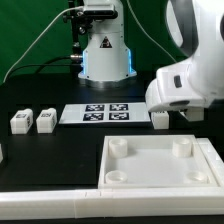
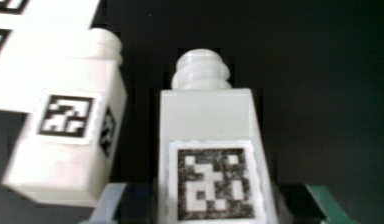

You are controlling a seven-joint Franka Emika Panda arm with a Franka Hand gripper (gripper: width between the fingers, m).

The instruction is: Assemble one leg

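Because the leg (image 2: 210, 140) must be lifted and turned into a socket, I want it held by the tagged end. The gripper (image 2: 210, 205) sits there, its fingers (image 2: 121, 204) looking pressed against both flanks. I judge it clamped on the leg, with the threaded tip pointing away from the wrist and free.

The leg is held above the counter (image 1: 30, 140) off the marker board's (image 1: 95, 113) end, on the exterior view's right, under the hand. A second leg (image 2: 64, 120) lies just beside it, toward the board, roughly parallel and not touching. I judge that narrow gap leaves the finger on that side little room.

In the exterior view both blocks show at that end, one beside the board and the other under the gripper. Two spare legs (image 1: 20, 122) sit off the board's opposite end.

The slab (image 1: 160, 185), nearer the camera than the board, is the only thing meant to receive parts. Its sockets (image 1: 120, 148) that I can see are empty, so no leg is fitted yet.
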